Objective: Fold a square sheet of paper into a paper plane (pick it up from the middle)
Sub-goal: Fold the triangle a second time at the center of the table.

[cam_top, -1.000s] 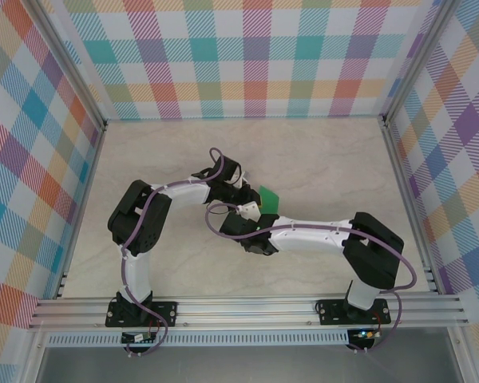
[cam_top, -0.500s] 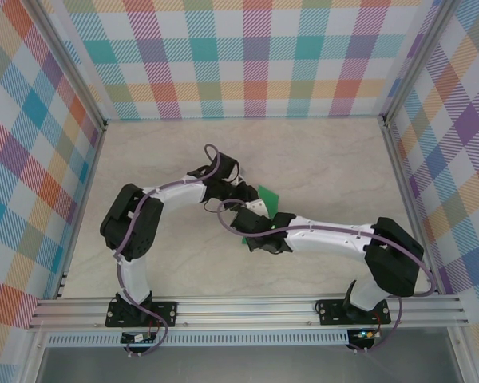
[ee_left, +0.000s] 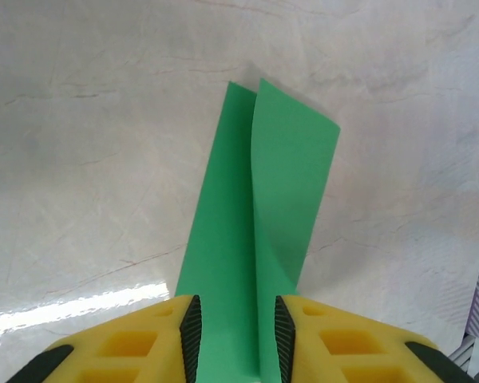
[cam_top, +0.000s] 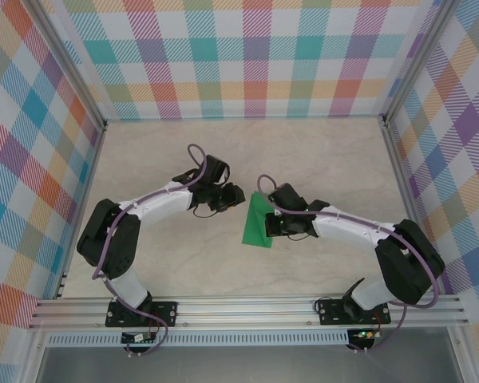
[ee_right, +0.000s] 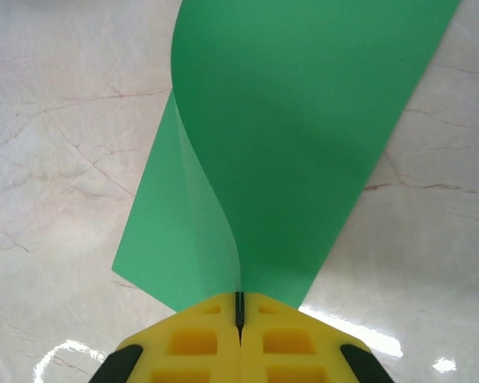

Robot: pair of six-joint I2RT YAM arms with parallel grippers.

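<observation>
The green paper [cam_top: 258,222] lies near the middle of the table [cam_top: 327,159]. It is bent over on itself, and one half curls up. The right gripper [ee_right: 239,309] is squeezed tight on the paper's near edge, where the two halves meet. The left gripper [ee_left: 236,323] is a little bit open. The paper lies below and beyond its fingers [ee_left: 190,327]. They do not touch it.

- Tabletop [cam_top: 184,263] open to the left, far side and near edge; wide passage there.
- Centre blocked: square sheet of paper [cam_top: 258,225], part folded, with left pincer [ee_left: 235,309] raised just to its left and right pincer [ee_right: 239,302] clamping it.
- Checked walls [cam_top: 255,64] close three sides.
</observation>
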